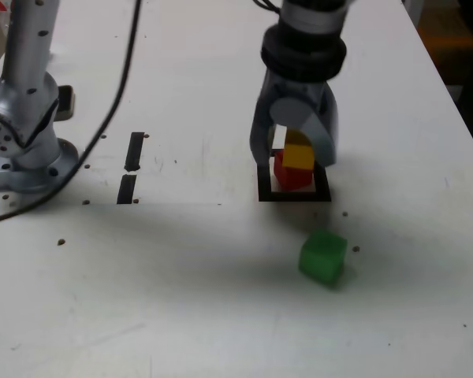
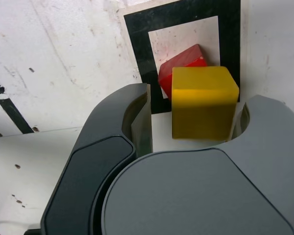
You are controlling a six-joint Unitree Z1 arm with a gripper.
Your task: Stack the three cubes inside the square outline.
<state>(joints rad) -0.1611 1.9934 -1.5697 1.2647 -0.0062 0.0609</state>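
The yellow cube [image 1: 299, 156] [image 2: 203, 100] rests on the red cube [image 1: 292, 178] [image 2: 179, 63], turned slightly against it. Both stand inside the square outline [image 1: 293, 196] [image 2: 137, 39]. My gripper [image 1: 293, 152] [image 2: 191, 111] hangs over the pair with its jaws on either side of the yellow cube. It is open: the wrist view shows a clear gap between one finger [image 2: 139, 110] and the cube, while the other finger sits close against it. The green cube [image 1: 323, 257] lies alone on the table, nearer the camera and a little to the exterior view's right of the outline.
Two short black strips [image 1: 134, 151] [image 1: 127, 189] lie on the white table to the exterior view's left of the outline. The arm's base [image 1: 24, 118] stands at the far left with a black cable [image 1: 114, 110] trailing past it.
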